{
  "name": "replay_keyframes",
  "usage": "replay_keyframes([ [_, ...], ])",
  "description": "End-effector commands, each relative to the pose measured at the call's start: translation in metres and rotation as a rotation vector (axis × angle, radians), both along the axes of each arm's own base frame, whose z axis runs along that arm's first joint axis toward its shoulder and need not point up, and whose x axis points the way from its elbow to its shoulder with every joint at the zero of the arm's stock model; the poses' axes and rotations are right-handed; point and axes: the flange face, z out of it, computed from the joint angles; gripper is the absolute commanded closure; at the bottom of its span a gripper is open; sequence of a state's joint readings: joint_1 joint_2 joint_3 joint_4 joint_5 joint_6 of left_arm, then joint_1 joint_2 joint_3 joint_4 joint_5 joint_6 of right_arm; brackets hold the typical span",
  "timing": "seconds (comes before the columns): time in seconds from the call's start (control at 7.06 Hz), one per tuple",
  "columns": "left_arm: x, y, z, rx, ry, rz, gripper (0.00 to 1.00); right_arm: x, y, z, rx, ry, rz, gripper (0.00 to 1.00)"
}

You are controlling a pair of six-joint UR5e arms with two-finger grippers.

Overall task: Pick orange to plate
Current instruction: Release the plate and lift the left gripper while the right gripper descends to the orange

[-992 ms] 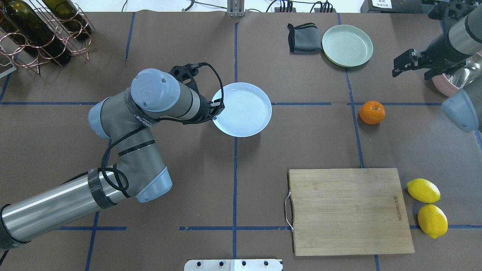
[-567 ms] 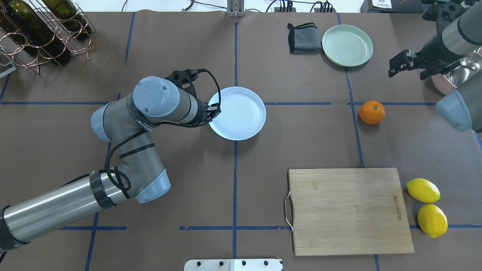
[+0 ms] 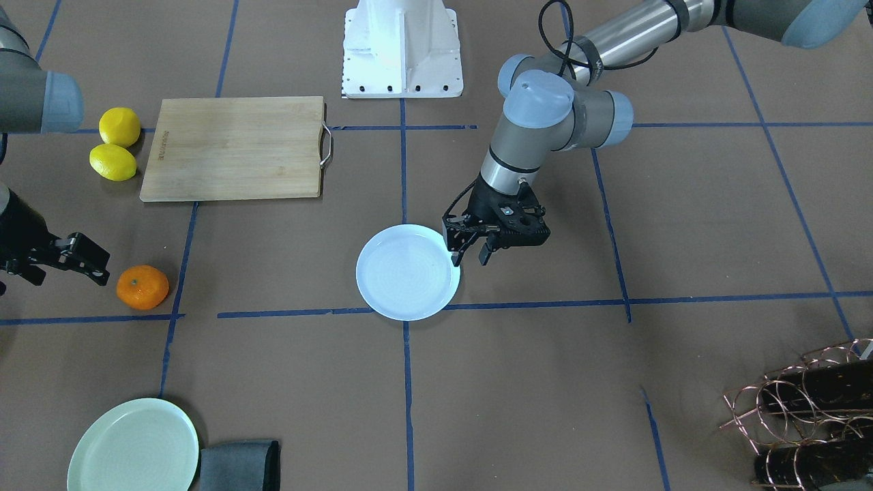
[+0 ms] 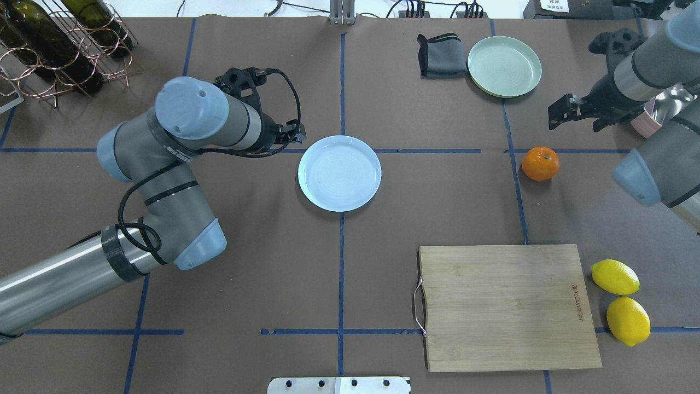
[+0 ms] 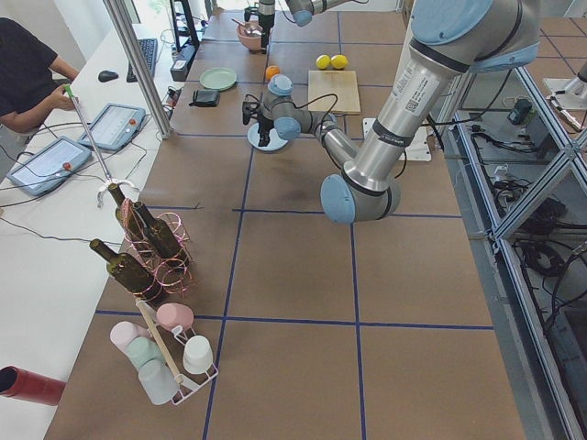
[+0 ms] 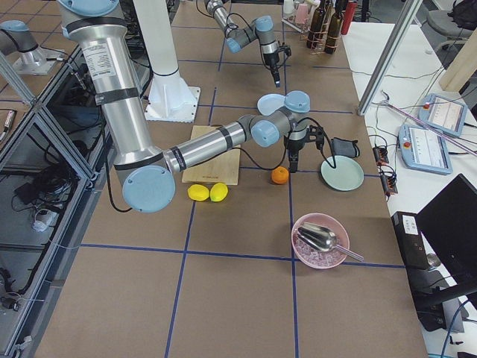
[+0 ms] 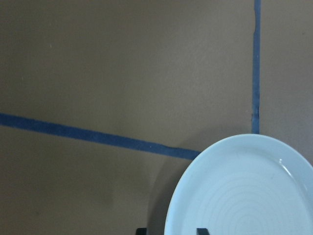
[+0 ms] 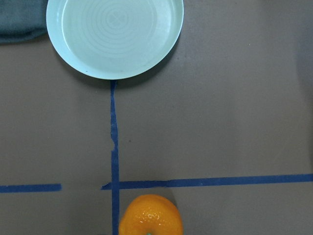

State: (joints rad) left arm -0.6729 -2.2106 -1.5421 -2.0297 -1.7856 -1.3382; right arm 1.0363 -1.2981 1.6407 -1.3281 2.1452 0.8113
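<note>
**A:** Where is the left gripper?

**B:** Just beside the plate, at its left rim, fingers spread and holding nothing. The plate's ringed face shows whole.

**A:** And the orange?

**B:** On the table, well to the right of the plate. The right gripper hangs near it, spread and not touching. Farthest right of the plate, a pink bowl holds a metal scoop.

One orange, two lemons, one bluish-white plate, one mint-green plate — one cutting board
</note>
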Motion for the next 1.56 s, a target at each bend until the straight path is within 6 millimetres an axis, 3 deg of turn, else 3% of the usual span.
replay_keyframes([
  [0.0,-0.032,-0.023,-0.003,0.040,-0.016,-0.012,0.00,-0.043,0.006,-0.002,-0.044,-0.027,0.022,0.00],
  [0.14,-0.033,-0.024,-0.004,0.043,-0.014,-0.013,0.00,-0.056,0.013,0.003,-0.046,-0.004,0.027,0.00],
  [0.71,-0.034,-0.023,-0.006,0.049,-0.010,-0.013,0.00,-0.071,0.013,0.036,-0.067,0.064,0.027,0.00],
  [1.42,-0.037,-0.021,-0.008,0.054,-0.005,-0.014,0.00,-0.084,0.016,0.042,-0.067,0.082,0.014,0.00],
])
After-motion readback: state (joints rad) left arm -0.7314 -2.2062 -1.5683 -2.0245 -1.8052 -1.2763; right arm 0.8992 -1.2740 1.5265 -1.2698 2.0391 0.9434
